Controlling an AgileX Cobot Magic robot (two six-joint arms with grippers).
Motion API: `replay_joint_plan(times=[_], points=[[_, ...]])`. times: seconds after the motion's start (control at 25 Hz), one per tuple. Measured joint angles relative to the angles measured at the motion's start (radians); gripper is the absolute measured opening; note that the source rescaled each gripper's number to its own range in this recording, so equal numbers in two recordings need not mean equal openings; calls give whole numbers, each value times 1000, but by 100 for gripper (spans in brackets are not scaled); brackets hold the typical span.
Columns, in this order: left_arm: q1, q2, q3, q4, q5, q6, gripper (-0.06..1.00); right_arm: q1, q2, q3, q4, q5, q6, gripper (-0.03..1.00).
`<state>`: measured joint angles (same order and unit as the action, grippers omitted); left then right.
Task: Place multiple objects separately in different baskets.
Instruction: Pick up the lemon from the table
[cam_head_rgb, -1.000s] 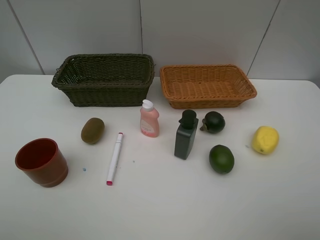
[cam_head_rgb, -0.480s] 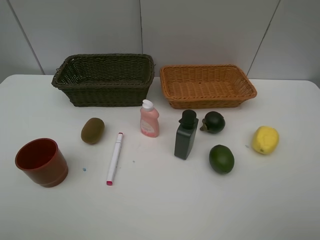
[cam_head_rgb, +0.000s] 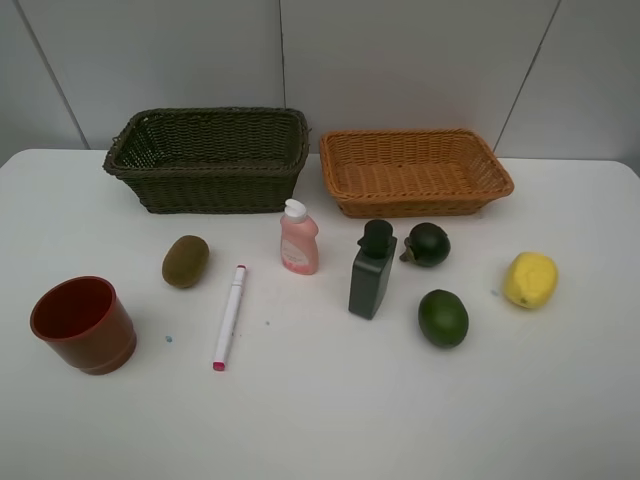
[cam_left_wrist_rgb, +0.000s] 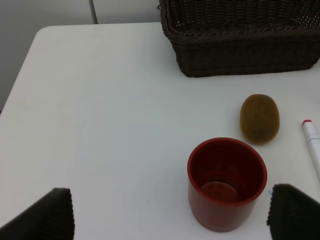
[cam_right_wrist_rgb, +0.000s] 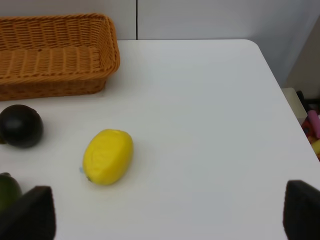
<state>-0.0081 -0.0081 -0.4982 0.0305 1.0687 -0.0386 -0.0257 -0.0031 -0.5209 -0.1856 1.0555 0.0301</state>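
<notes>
Wicker at the white table's (cam_head_rgb: 320, 420) far edge, dark olive basket (cam_head_rgb: 205, 160) at 11 o'clock, orange-tan basket (cam_head_rgb: 415, 172) at 1, red cup (cam_head_rgb: 83, 324) at 8, kiwi (cam_head_rgb: 185, 261) at 9, lemon (cam_head_rgb: 530, 279) at 3, left gripper (cam_left_wrist_rgb: 172, 216) and right gripper (cam_right_wrist_rgb: 167, 212) both spread wide.

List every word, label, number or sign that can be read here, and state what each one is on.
No readable text in any view.
Pink bottle: a paler patch on its front may be a label, but it is too small and blurred to read.
Marker, dark bottle and red cup: no print shows on them.
</notes>
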Motion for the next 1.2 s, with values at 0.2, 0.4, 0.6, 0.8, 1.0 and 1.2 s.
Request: replay_joint_plan(times=[0.2, 0.4, 0.6, 0.8, 1.0, 1.2], points=[[0, 0, 0, 0, 0, 0, 100, 0, 0, 0, 0, 0, 0, 100], [0, 0, 0, 0, 0, 0, 100, 0, 0, 0, 0, 0, 0, 100], [0, 0, 0, 0, 0, 0, 100, 0, 48, 0, 0, 0, 0, 100], [0, 0, 0, 0, 0, 0, 100, 0, 289, -24, 4, -10, 2, 100], [0, 0, 0, 0, 0, 0, 100, 0, 587, -120, 4, -98, 3, 100], [0, 0, 0, 0, 0, 0, 100, 0, 878, -199, 53, -156, 3, 100]])
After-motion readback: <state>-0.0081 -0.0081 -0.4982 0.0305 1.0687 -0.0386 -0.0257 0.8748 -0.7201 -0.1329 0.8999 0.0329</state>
